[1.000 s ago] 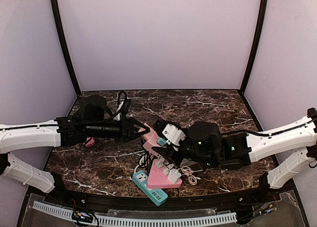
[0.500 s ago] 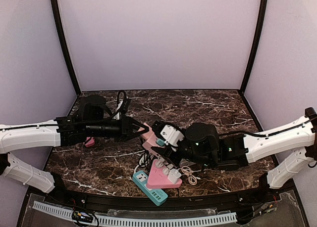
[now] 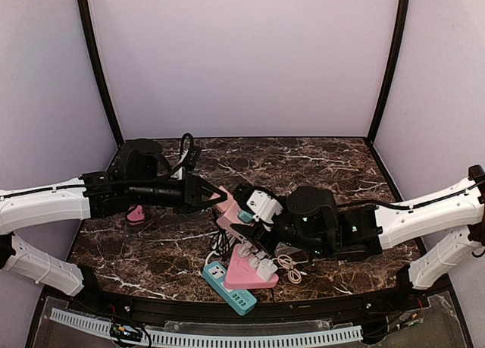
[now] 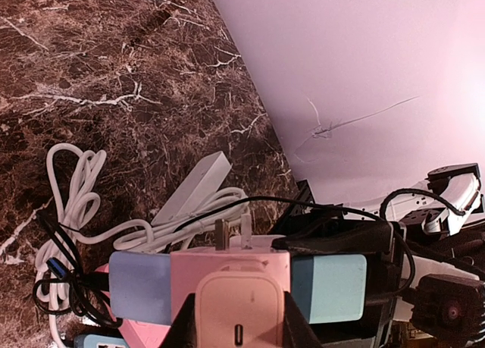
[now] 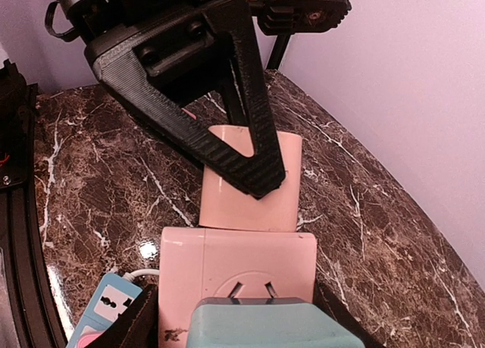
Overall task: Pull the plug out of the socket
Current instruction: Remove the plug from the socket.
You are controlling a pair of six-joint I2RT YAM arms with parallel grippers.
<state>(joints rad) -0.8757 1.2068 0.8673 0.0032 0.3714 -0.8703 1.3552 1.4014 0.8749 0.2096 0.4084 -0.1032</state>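
The socket [image 3: 231, 219] is a pink cube held above the table, with my right gripper [image 3: 244, 221] shut on its sides. In the right wrist view the socket [image 5: 235, 261] fills the space between my right gripper's [image 5: 231, 318] black fingers [image 5: 125, 329]. The plug [image 5: 246, 208] is a pink charger block sitting flush against one face of the cube. My left gripper [image 4: 240, 321] is shut on this plug [image 4: 240, 306], its fingers [image 4: 186, 327] pressed to both sides. A teal plug [image 4: 328, 287] and a lilac plug [image 4: 139, 286] sit in other faces.
A teal power strip [image 3: 227, 286] and a pink triangular socket [image 3: 246, 276] with white plugs lie near the front edge. White cables [image 4: 76, 211] and a white strip [image 4: 193, 187] lie below the cube. A small pink item [image 3: 136, 214] lies under the left arm.
My left gripper has closed onto the pink plug, and the left arm has shifted slightly toward the back. The right arm and the socket have barely moved.
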